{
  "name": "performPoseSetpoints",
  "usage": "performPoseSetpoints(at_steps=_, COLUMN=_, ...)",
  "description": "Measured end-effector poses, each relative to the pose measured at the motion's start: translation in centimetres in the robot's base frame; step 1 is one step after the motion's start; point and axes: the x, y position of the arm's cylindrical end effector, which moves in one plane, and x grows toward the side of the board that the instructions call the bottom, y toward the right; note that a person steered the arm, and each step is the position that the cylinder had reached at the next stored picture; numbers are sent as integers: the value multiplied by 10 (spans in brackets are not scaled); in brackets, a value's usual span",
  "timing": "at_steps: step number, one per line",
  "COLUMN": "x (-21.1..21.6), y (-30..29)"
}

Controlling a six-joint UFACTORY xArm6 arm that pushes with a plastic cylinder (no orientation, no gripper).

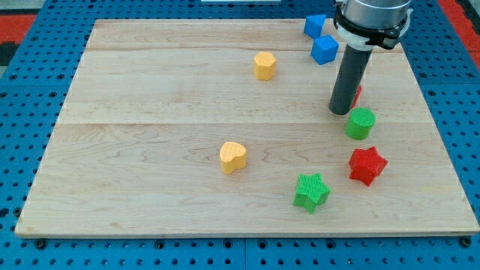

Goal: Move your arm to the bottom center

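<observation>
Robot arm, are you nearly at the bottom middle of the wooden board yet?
Not yet. Nothing looks done: my tip sits in the board's right upper half, just up and left of the green round block, with a red block mostly hidden behind the rod. Left to do: slide down and left to the bottom centre of the wooden board, between the yellow heart block and green star block.
</observation>
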Motion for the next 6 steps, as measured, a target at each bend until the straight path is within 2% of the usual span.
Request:
performPoseSetpoints(at_steps=2, x=0, y=16)
performPoseSetpoints(at_steps=3, x=14, y=-24)
performPoseSetpoints(at_steps=6, x=116, y=-135)
